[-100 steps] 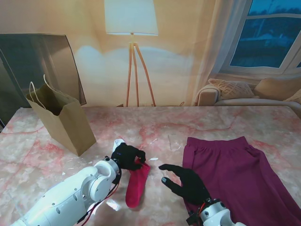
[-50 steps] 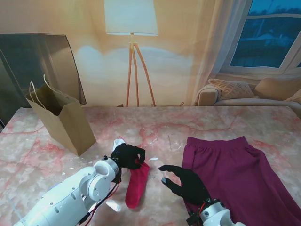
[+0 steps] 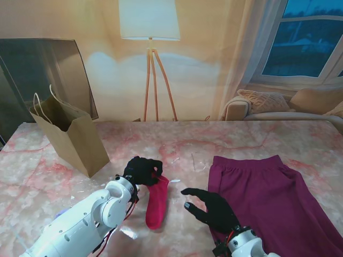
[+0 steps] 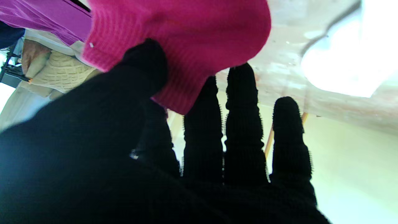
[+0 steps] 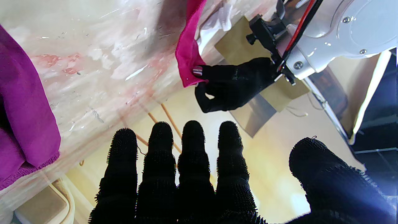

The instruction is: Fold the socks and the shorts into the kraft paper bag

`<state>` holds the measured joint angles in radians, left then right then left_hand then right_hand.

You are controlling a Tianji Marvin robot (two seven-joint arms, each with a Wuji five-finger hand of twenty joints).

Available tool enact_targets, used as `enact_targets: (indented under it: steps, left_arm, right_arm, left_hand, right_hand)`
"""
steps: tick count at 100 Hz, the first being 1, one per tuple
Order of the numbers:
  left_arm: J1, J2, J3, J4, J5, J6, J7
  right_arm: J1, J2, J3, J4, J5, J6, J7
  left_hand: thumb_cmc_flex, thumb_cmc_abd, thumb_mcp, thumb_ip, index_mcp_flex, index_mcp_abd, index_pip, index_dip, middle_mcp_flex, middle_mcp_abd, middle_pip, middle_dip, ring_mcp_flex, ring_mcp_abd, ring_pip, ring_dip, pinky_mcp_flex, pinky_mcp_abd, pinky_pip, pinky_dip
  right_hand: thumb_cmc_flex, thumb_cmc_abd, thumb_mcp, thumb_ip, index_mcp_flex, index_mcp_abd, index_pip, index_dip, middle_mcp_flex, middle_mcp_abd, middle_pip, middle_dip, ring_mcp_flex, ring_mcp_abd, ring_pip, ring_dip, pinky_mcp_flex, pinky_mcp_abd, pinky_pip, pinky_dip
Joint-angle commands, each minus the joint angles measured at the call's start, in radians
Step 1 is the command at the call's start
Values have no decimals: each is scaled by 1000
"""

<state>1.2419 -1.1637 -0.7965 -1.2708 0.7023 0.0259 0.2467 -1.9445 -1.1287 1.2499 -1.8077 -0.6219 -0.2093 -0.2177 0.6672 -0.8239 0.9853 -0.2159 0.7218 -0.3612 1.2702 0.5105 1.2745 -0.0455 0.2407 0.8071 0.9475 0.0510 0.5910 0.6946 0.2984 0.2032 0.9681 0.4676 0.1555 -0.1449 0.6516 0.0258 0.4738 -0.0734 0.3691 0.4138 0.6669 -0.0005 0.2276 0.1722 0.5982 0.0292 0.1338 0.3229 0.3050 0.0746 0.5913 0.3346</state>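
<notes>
A pink sock (image 3: 157,204) hangs from my left hand (image 3: 141,169), which pinches its upper end between thumb and fingers; its lower end still looks to touch the table. In the left wrist view the sock (image 4: 183,40) is pressed under the thumb. The right wrist view shows the sock (image 5: 188,56) held by the left hand (image 5: 231,85). My right hand (image 3: 211,208) hovers open, fingers spread, at the near left corner of the purple shorts (image 3: 273,201), which lie flat on the right. The kraft paper bag (image 3: 72,136) stands open at the far left.
A small white thing (image 3: 135,161) lies just to the right of the sock's top end. The pink marble table (image 3: 182,142) runs to a wall backdrop with a floor lamp. A dark panel (image 3: 37,69) leans behind the bag.
My left hand has risen and moved slightly away from me, lifting the sock's top end so it hangs straighter. The right hand has stayed in place.
</notes>
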Motion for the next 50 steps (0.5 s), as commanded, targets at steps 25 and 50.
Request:
enact_targets:
  steps: [25,50]
  left_arm:
    - [57,17,-52,-68,92,-8,34]
    - [145,45,-102,-131,193,-49,57]
  right_arm:
    - [-1,0,-10,6,2,-3,1]
    - [3,0,-15,9,4,-3,0]
  left_hand:
    - [33,-59,0,-72,11,-6,56,9,34,-24,-18,23,10,5,49,32,-18,23,30,23]
    - [29,-58,-3,-71,11,-7,57,7,35,-25,-16,29,6,4,55,36,-27,27,26,21]
  right_hand:
    - [3,-8,14,-42,10,-25,14,14,18,-18,15,13,8,2,12,19,3,-4,28,37]
    - [4,-8,12,-42,9,-27,14,14,18,-19,15,14,9,2,13,19,5,-4,29,38]
